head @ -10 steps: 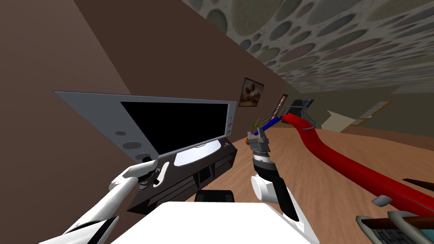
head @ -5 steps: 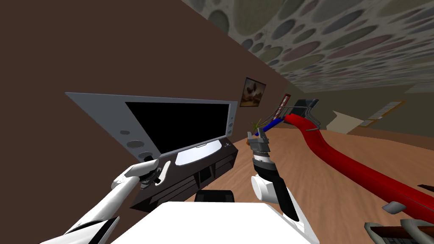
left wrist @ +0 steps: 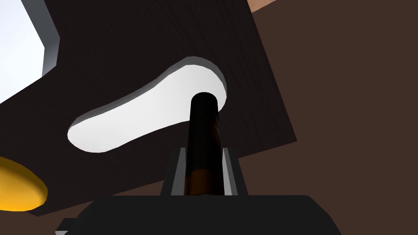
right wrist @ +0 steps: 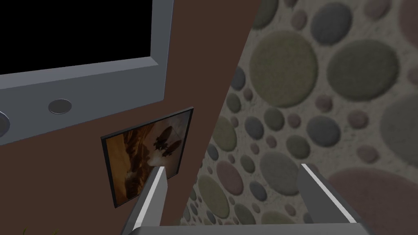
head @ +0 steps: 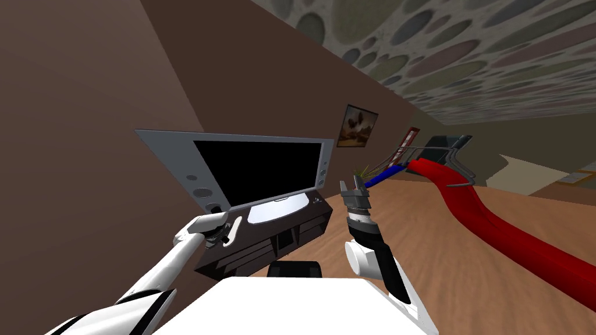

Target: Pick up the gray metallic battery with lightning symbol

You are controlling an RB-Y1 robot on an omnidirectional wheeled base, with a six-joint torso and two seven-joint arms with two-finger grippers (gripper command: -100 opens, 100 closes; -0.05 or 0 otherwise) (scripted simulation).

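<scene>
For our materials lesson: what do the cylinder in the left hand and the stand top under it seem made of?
The cylinder, gripped by the left hand: black-brown, smooth, faint sheen; metal or plastic, cannot tell. The stand top: dark brown, matte; fine streaks hint at wood.

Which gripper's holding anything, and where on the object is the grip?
Left gripper is shut on the dark cylindrical battery, fingers pressing its sides near one end; right gripper open, empty.

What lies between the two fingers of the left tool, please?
A dark cylinder, seemingly the battery, sits between the left tool's fingers, which press its sides. The left wrist view shows this.
</scene>
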